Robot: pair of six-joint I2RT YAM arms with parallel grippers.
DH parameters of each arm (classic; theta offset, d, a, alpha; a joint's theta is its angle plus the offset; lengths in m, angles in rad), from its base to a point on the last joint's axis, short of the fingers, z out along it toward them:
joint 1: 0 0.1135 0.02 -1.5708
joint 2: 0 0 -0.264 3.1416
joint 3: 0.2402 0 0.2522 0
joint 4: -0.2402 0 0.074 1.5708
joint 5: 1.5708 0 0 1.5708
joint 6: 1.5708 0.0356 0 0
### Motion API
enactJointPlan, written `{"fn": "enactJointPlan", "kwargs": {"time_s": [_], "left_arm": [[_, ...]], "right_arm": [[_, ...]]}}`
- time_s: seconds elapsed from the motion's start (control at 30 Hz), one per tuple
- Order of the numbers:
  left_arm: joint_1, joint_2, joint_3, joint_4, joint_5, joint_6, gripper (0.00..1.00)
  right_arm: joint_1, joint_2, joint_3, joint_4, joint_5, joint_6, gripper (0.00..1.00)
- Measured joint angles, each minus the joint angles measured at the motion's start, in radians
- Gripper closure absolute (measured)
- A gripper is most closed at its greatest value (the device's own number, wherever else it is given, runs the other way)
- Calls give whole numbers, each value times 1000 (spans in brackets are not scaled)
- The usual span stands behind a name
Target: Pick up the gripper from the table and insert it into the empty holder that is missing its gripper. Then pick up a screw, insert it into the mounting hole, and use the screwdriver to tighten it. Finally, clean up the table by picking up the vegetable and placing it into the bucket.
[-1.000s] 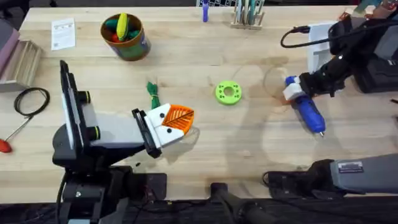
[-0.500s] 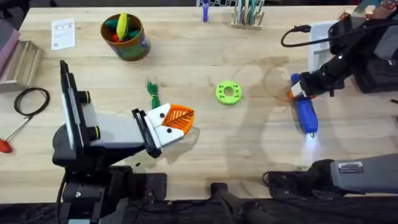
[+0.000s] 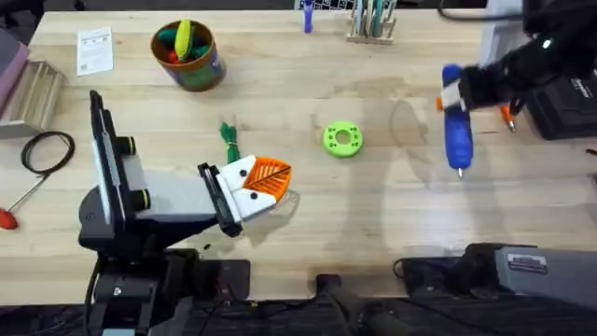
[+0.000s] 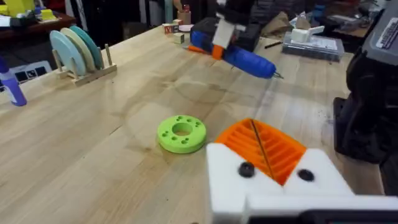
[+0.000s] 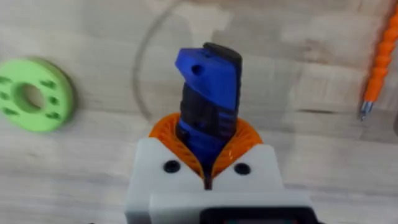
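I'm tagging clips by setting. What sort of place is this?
Probably a robotics lab workbench: a wooden table with toy props in a bucket, a blue screwdriver held by the right gripper, and cluttered desks behind.

Bare table (image 3: 373,224) lies open along its near edge; the green disc (image 3: 342,139) stands mid-table, the bucket (image 3: 189,56) near the far-left corner.

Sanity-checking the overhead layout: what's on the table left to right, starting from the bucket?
bucket → vegetable → left gripper → green disc → screwdriver, held by the right gripper.
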Motion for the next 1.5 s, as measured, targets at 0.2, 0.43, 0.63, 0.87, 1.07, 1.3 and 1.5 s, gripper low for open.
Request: {"fn": "enactJointPlan", "kwargs": {"time_s": [0.2, 0.43, 0.63, 0.87, 1.07, 1.3, 1.5], "left_arm": [[0, 0, 0, 0, 0, 0, 996], [0, 0, 0, 0, 0, 0, 996], [0, 0, 0, 0, 0, 0, 996], [0, 0, 0, 0, 0, 0, 996], [0, 0, 0, 0, 0, 0, 996], [0, 0, 0, 0, 0, 0, 996], [0, 0, 0, 0, 0, 0, 996]], "right_arm": [[95, -30, 110, 30, -51, 117, 980], [190, -30, 166, 299, -235, 289, 980], [265, -30, 166, 548, -322, 425, 980], [387, -75, 166, 781, -350, 514, 980], [484, -127, 166, 905, -368, 557, 980], [551, -127, 16, 1279, -428, 639, 981], [550, -124, -195, 1727, -506, 751, 981]]}}
